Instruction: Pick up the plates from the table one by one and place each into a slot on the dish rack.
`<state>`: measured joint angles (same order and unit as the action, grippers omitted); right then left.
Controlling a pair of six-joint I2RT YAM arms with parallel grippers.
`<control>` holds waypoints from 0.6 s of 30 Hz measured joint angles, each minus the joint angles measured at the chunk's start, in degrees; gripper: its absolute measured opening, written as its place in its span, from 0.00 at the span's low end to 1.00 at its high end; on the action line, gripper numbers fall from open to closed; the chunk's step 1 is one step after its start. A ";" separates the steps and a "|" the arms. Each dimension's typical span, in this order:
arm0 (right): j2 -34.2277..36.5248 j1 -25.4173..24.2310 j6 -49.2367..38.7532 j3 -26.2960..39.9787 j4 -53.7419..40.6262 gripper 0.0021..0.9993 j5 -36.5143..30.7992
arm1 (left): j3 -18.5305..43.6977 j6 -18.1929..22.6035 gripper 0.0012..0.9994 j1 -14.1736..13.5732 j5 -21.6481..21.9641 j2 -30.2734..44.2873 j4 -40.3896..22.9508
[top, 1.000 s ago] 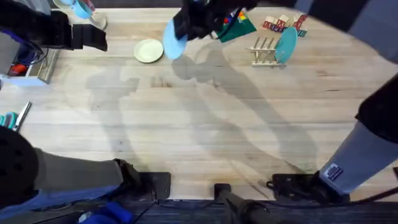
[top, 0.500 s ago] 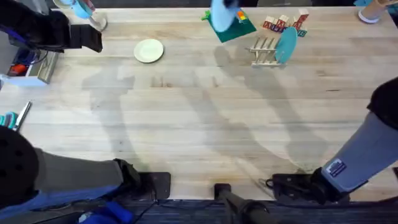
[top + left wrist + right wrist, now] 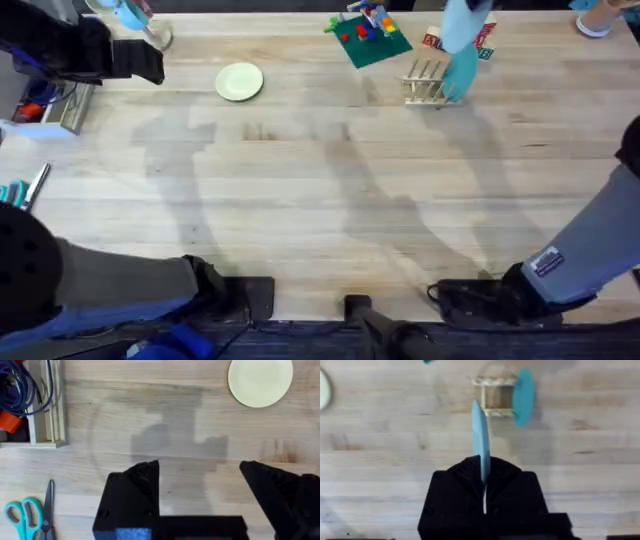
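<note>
My right gripper (image 3: pixel 484 485) is shut on the light blue plate (image 3: pixel 481 440), holding it on edge in the air. In the overhead view this plate (image 3: pixel 460 20) hangs above the far side of the dish rack (image 3: pixel 424 84). A teal plate (image 3: pixel 462 72) stands upright in the rack's right end. In the right wrist view the rack (image 3: pixel 495 395) and the teal plate (image 3: pixel 522 395) lie just beyond the held plate. The cream-white plate (image 3: pixel 239 81) lies flat on the table (image 3: pixel 330 200) at the far left. My left gripper (image 3: pixel 200 485) is open and hovers near that plate (image 3: pixel 260 380).
A green baseplate (image 3: pixel 368 38) with toy blocks sits left of the rack, and letter blocks (image 3: pixel 436 40) lie behind the rack. A blue cup (image 3: pixel 130 14) stands at the far left corner. Scissors (image 3: pixel 25 517) and a wooden tray of cables (image 3: pixel 37 405) lie at the left edge.
My right gripper carried the light blue plate rightward, from beside the cream-white plate past the green baseplate to above the rack. The left arm has moved only slightly.
</note>
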<state>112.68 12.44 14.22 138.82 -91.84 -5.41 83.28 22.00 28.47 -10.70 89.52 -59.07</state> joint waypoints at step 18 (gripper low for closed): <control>0.00 -6.02 -0.79 0.02 -0.77 0.03 -3.57 | 0.00 -0.01 0.98 0.00 0.00 0.00 -0.06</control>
<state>112.68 6.42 13.43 138.85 -92.62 -8.98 83.29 21.99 28.47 -10.70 89.52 -59.13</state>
